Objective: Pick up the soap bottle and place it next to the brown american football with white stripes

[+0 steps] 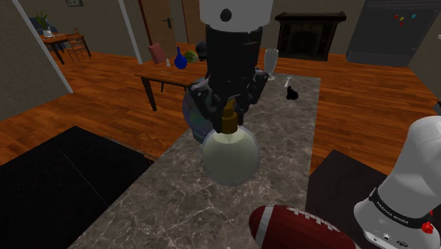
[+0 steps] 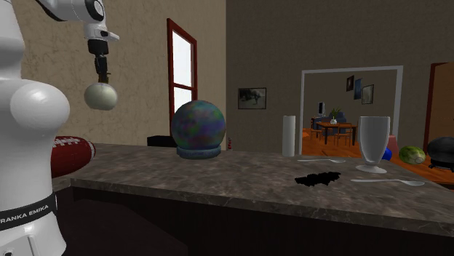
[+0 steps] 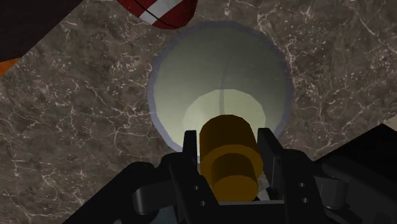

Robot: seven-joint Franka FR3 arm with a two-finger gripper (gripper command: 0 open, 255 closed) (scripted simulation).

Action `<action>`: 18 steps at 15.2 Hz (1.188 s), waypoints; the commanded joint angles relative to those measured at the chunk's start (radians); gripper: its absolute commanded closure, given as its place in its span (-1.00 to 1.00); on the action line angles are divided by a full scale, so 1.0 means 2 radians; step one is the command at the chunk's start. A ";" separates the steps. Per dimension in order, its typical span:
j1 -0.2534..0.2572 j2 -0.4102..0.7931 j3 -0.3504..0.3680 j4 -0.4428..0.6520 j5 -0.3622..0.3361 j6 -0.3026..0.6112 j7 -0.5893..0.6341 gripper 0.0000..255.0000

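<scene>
The soap bottle (image 1: pixel 231 155) has a round pale body and a golden-brown pump top. It hangs in the air above the marble counter (image 1: pixel 169 205), and my gripper (image 1: pixel 228 113) is shut on that top. From the wrist camera, my black fingers (image 3: pixel 189 146) clasp the brown cap on both sides, with the pale bottle (image 3: pixel 219 83) below and the counter under it. The dark red football (image 1: pixel 297 230) with white stripes lies near the counter's front end, close to the stand. From the second exterior camera, the bottle (image 2: pixel 100 96) hangs above the football (image 2: pixel 71 154).
A multicoloured globe on a base (image 2: pixel 198 129) stands mid-counter. Farther along are a white cylinder (image 2: pixel 289 135), a stemmed glass (image 2: pixel 373 143), a flat black shape (image 2: pixel 320 177) and spoons. The arm's white base (image 1: pixel 403 198) stands beside the football.
</scene>
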 commanded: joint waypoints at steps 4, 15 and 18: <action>0.024 0.065 0.052 0.063 -0.033 -0.009 0.081 1.00; 0.094 0.194 0.106 0.167 -0.120 -0.021 0.203 1.00; 0.090 0.188 0.105 0.140 -0.117 0.002 0.203 1.00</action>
